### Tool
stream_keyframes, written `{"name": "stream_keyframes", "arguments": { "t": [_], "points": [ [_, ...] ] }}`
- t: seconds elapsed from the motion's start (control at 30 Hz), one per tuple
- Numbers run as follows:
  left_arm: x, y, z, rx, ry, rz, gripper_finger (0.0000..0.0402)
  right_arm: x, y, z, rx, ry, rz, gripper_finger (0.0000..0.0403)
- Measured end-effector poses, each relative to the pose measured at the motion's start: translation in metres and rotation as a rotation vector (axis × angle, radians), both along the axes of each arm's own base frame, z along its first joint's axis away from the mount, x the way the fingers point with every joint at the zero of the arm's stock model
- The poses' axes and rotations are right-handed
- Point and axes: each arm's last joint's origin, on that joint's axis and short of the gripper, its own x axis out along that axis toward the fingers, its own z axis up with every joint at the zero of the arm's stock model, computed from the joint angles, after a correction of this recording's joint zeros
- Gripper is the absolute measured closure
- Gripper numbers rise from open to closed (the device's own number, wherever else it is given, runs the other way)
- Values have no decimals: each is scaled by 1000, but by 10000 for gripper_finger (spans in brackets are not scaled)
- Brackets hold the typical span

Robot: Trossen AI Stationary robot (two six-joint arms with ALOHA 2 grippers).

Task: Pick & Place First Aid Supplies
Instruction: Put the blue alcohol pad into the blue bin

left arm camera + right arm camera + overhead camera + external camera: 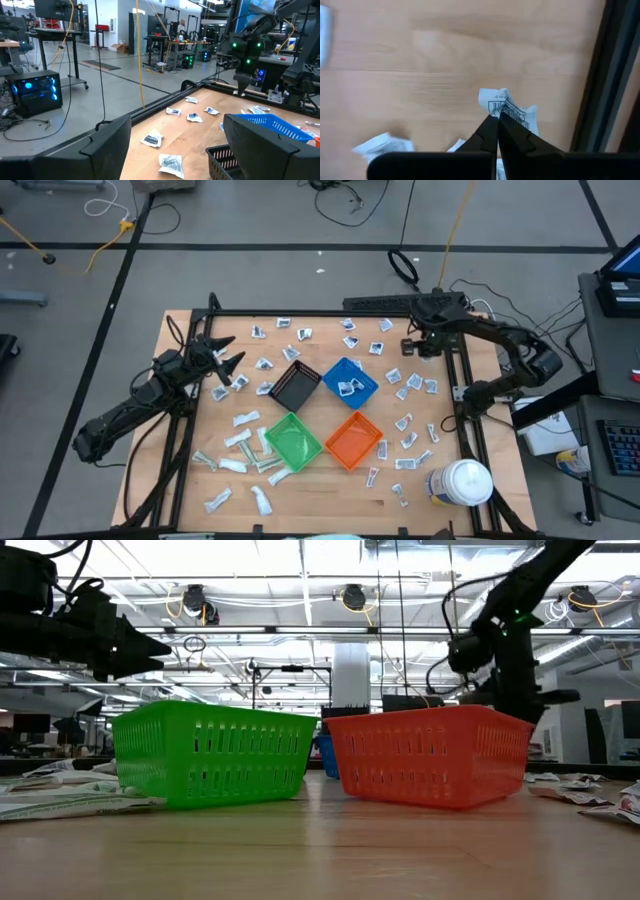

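High: first aid supplies lay scattered on the table around the four bins; right gripper sat over the far right packets, left gripper near the black bin.
Low: green bin and orange bin up front.
Left wrist: fingers spread wide, empty.
Right wrist: fingertips pinched together on a white packet lying on the wood.

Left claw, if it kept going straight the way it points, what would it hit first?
Probably nothing on the table: the open left claw points about level, higher than the black bin; small packets lie below that line. Depth is unclear.
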Motion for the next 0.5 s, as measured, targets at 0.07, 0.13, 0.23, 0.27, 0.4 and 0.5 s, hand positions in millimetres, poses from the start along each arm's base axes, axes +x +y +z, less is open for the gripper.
{"name": "stream_keyframes", "arguments": {
  "t": [0.07, 0.13, 0.23, 0.27, 0.4, 0.5],
  "points": [
    [0, 0, 0, 0, 0, 0, 78, 3, -2, 10, 0, 0, 36, 402],
    [0, 0, 0, 0, 0, 0, 78, 6, -3, 20, -2, -1, 65, 402],
    [0, 0, 0, 0, 0, 0, 78, 9, -6, 34, -8, -4, 88, 402],
    [0, 0, 0, 0, 0, 0, 78, 10, -6, 39, -8, -4, 90, 402],
    [0, 0, 0, 0, 0, 0, 78, 12, -9, 51, -24, -11, 81, 403],
    [0, 0, 0, 0, 0, 0, 78, 15, -11, 53, -31, -20, 56, 403]
  ]
}}
